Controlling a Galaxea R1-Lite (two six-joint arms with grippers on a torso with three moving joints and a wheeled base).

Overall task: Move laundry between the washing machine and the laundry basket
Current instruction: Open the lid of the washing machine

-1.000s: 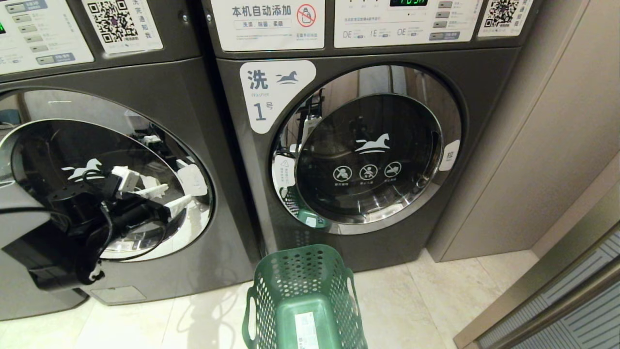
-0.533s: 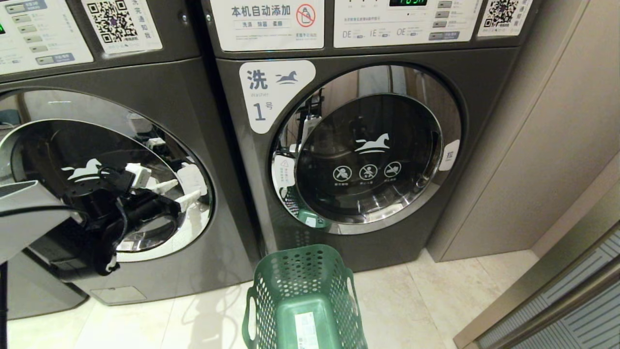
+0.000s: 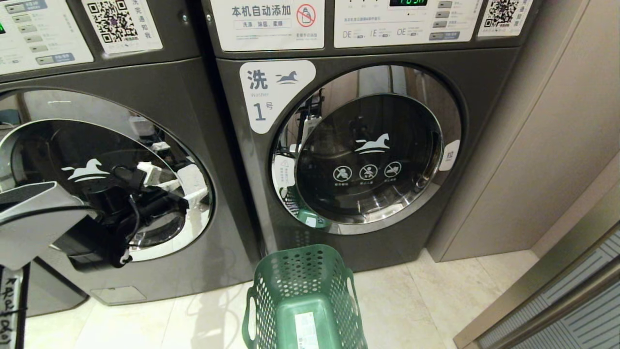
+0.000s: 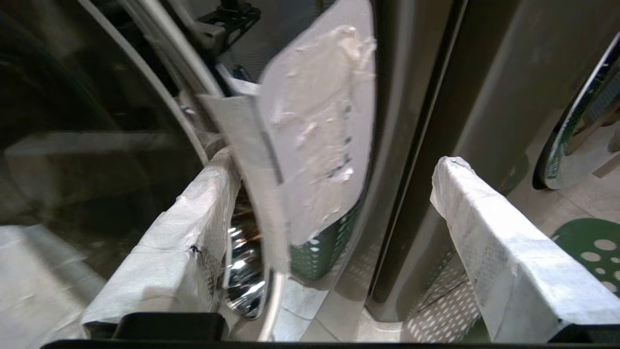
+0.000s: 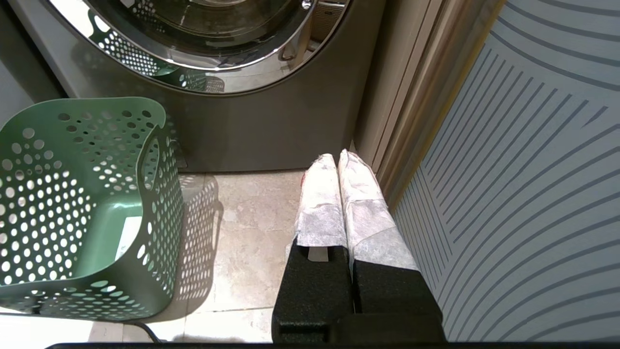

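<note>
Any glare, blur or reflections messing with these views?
Head view: both chrome door rims mirror the room; the left gripper sits amid reflections on the left machine's door. Left wrist view: the white tab looks soft, and there is bright glare on the chrome. Right wrist view: sharp; the basket casts dotted shadows.

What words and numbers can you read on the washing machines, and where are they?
"洗", "1号", small "Washer" and a horse sign: white label beside the right washer's door.
"本机自动添加": white panel above it, with a crossed-out bottle sign.
"拉": small tab at that door's right edge.
Three round prohibition signs: on that door's glass.
Green display digits: cut off, unreadable.
QR stickers, button labels, basket sticker: too small to read.
</note>
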